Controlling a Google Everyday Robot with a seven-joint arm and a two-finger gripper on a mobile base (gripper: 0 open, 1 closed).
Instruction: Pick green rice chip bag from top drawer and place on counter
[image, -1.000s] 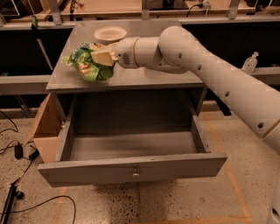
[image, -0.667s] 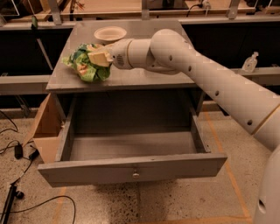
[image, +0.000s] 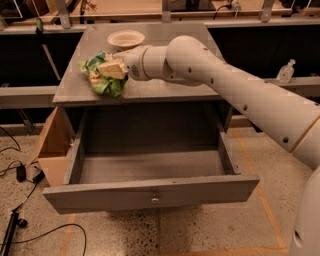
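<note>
While the top drawer (image: 150, 193) hangs pulled out below with its grey floor bare, the green rice chip bag (image: 101, 80) lies crumpled on the counter (image: 170, 89), near the front left edge. The gripper (image: 113, 69) sits right on the bag, reaching in from the right on the long white arm (image: 235, 95); clamped or loose on it, I cannot tell. A pale bowl (image: 126, 38) sits further back, apart from the bag. A cardboard box (image: 50, 145) leans at the cabinet's left.
</note>
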